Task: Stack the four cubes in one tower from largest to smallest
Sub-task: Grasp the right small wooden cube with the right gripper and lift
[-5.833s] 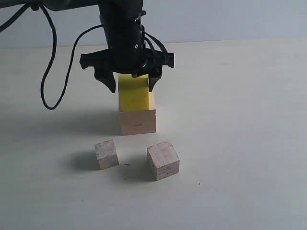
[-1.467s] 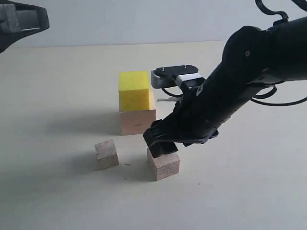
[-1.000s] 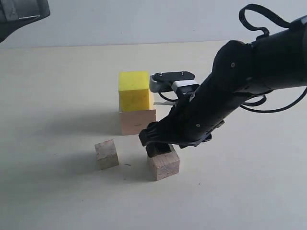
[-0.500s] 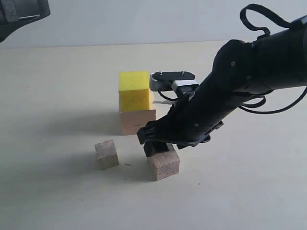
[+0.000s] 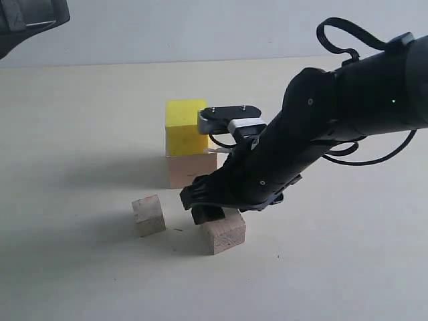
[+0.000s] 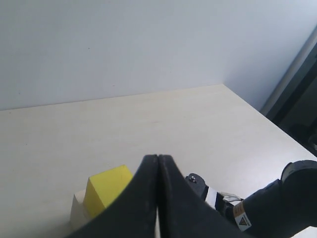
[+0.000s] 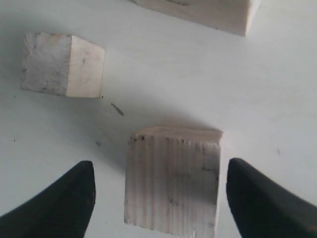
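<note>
The bright yellow cube (image 5: 185,127) stands on the largest pale wood cube (image 5: 191,170). In front of them the smallest greyish cube (image 5: 148,215) and the mid greyish cube (image 5: 224,232) rest apart on the table. My right gripper (image 5: 215,212) is low over the mid cube. In the right wrist view this gripper (image 7: 168,198) is open, with its fingers (image 7: 67,203) on either side of the mid cube (image 7: 171,181) and a gap on each side. The left gripper (image 6: 158,166) is shut on nothing, raised high, off to the left of the yellow cube (image 6: 106,191).
The smallest cube (image 7: 62,64) lies close beside the mid cube, and the pale wood cube (image 7: 198,10) just beyond it. Part of the left arm (image 5: 27,17) hangs at the top left corner. The right arm (image 5: 334,114) and its cables cross the right side.
The right gripper has moved left and lower over the mid cube, which has shifted slightly left. The left arm stays raised, having left the yellow cube on the pale one.
</note>
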Tool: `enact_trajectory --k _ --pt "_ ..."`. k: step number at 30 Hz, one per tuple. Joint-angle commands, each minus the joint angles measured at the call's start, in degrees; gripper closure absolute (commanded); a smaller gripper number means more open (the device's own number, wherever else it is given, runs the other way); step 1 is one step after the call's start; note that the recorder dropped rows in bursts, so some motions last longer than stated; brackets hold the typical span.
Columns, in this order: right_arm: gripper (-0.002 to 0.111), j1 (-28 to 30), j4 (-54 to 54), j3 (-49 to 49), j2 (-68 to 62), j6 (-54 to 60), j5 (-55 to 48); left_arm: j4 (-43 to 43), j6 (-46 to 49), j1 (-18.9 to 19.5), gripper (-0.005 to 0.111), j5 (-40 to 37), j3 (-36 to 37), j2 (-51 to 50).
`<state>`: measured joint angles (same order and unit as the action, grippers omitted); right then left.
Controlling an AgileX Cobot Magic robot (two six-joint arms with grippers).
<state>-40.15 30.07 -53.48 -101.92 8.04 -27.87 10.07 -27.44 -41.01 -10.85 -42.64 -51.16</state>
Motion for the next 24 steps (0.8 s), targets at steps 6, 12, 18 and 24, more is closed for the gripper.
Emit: enact_trajectory --k 6,12,18,24 --pt "0.038 -0.2 -0.8 -0.1 -1.0 -0.6 1.5 -0.2 0.3 -0.2 0.107 0.8 0.1 0.4" --pt "0.038 -0.2 -0.8 -0.1 -4.5 -0.6 0.6 -0.2 0.3 -0.2 0.107 0.8 0.1 0.4" --pt "0.060 -0.2 -0.5 -0.1 -4.8 -0.6 1.2 -0.2 0.3 -0.2 0.107 0.8 0.1 0.4" --pt "0.108 -0.2 -3.9 -0.1 0.0 -0.6 -7.5 -0.2 0.3 -0.2 0.107 0.5 0.1 0.4"
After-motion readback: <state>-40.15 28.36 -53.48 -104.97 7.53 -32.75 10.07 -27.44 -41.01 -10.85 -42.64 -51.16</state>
